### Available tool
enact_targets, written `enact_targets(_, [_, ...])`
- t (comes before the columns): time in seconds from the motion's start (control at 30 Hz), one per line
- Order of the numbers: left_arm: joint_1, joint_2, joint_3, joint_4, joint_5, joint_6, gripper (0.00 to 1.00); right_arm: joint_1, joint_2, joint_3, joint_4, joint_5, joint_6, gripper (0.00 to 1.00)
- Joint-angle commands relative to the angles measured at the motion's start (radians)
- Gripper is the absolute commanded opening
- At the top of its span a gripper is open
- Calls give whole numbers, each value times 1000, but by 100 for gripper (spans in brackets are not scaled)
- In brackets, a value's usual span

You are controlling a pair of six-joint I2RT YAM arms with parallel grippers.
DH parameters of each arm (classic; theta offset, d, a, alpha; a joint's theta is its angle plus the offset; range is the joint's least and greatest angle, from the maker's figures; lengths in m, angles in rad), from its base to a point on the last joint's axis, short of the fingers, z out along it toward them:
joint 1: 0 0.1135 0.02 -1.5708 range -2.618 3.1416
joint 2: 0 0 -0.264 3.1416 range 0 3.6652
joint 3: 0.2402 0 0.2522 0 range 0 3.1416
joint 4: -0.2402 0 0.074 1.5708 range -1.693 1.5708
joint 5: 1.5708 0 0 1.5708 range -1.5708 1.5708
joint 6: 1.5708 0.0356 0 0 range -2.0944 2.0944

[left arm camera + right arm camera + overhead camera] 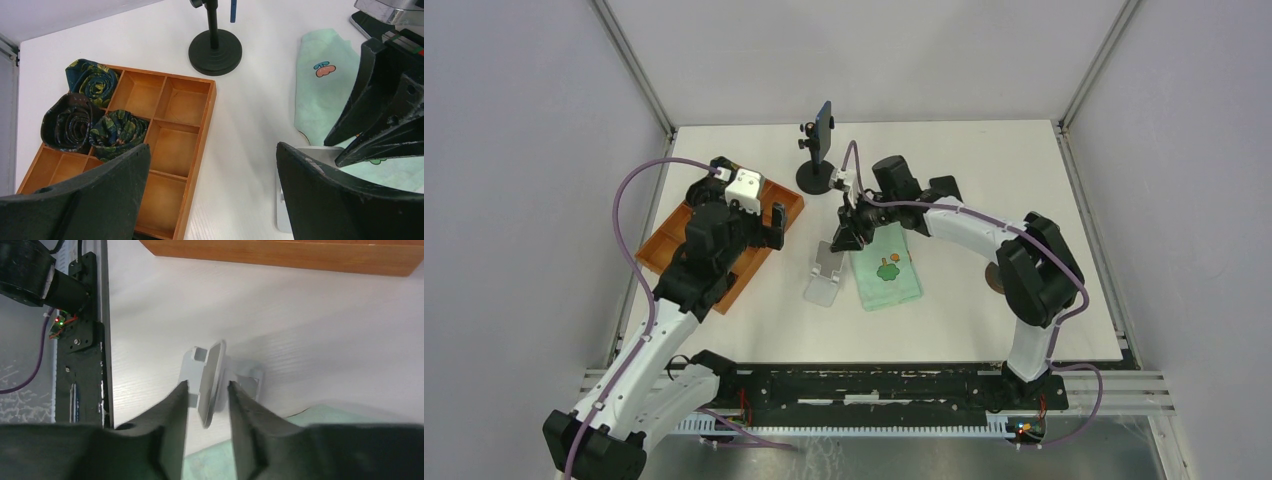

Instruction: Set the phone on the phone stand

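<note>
A mint-green cloth with a small cartoon print lies flat on the white table right of centre; it also shows in the left wrist view (325, 95) and the right wrist view (325, 415). A small silver phone stand (826, 272) sits just left of it. My right gripper (844, 237) is open, its jaws straddling the stand's upright plate (210, 375) with a gap on each side. My left gripper (762, 232) is open and empty, above the right edge of the wooden tray, left of the stand (320, 151).
An orange wooden tray (674, 240) with compartments lies at the left; three rolled dark ties (75, 120) fill its far cells. A black round-based pole (816, 175) holding a blue device stands at the back centre. A brown disc lies behind the right arm.
</note>
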Motion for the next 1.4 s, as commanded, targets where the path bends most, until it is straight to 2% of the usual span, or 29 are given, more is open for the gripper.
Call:
enact_targets(0.0, [2,-11,4,32,-7,43,100,6,-40,81,-82,74,-130,46])
enact_targets(0.1, [2,-12,5,32,-5,43,100,8,-86,80,-123,125,-198,64])
enact_targets(0.23, [2,-14,5,32,-1,43,100,2,-146,59,-152,190,-278,77])
enact_targets(0.47, [2,-15,8,29,-2,43,100,-51,-218,-9,-132,264,-329,81])
enact_targets(0.73, [2,-15,9,27,1,43,100,-189,-252,-112,-22,304,-244,81])
enact_targets(1.07, [3,-18,9,25,1,43,100,-299,-186,-123,22,452,-153,84])
enact_targets(1.37, [3,-19,10,25,2,45,100,-385,-104,-111,44,591,-40,92])
